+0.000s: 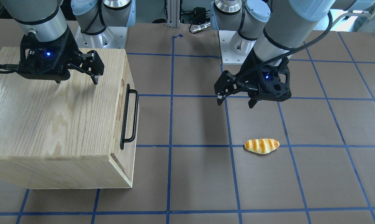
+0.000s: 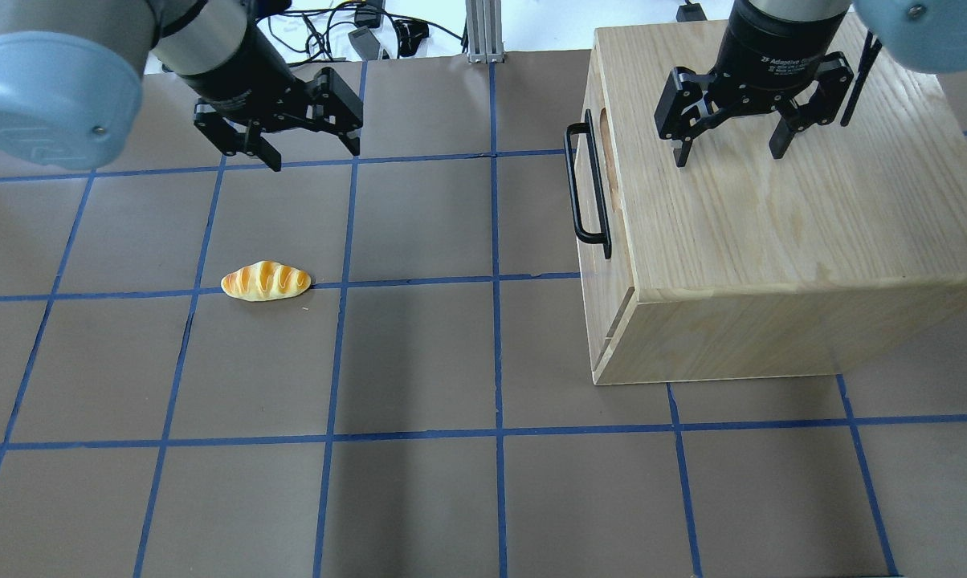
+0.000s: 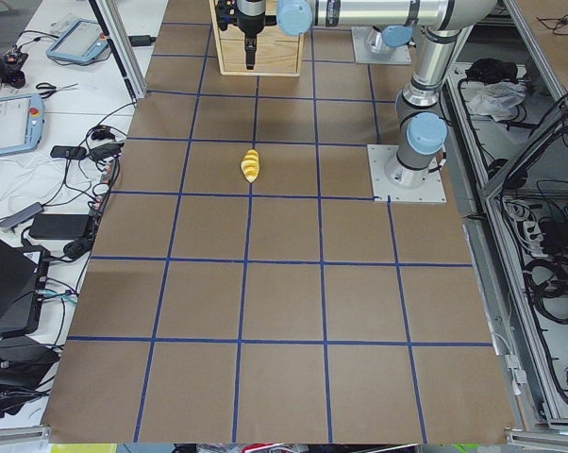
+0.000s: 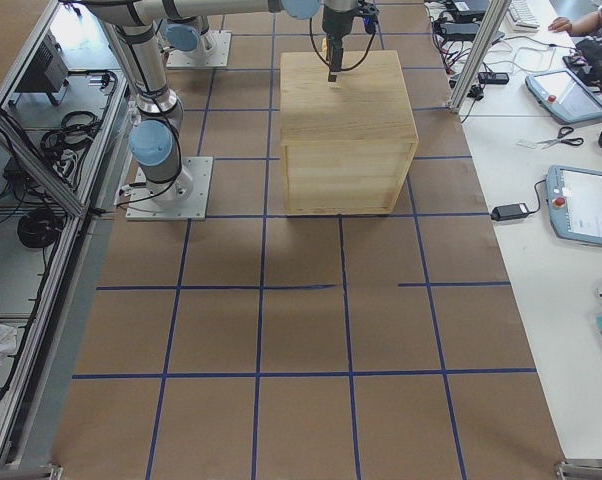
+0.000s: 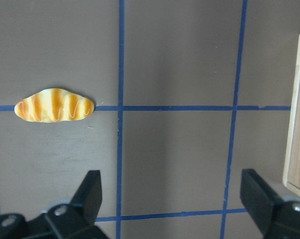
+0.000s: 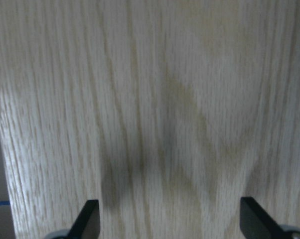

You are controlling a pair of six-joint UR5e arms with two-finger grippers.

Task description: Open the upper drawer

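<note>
Overhead exterior: the upper drawer [image 2: 604, 197] sits shut, handle [image 2: 577, 185] untouched (all left to do); my right fingers [image 2: 679, 148] spread empty above the cabinet [image 2: 773, 225], left fingers [image 2: 350, 128] likewise above the table.

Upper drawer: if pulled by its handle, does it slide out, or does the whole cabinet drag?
The handle looks like a rigid metal bar, so it probably won't flex. The drawer is pale wood, likely light. The cabinet shows no visible clamp to the table, so it might drag along unless braced.
</note>
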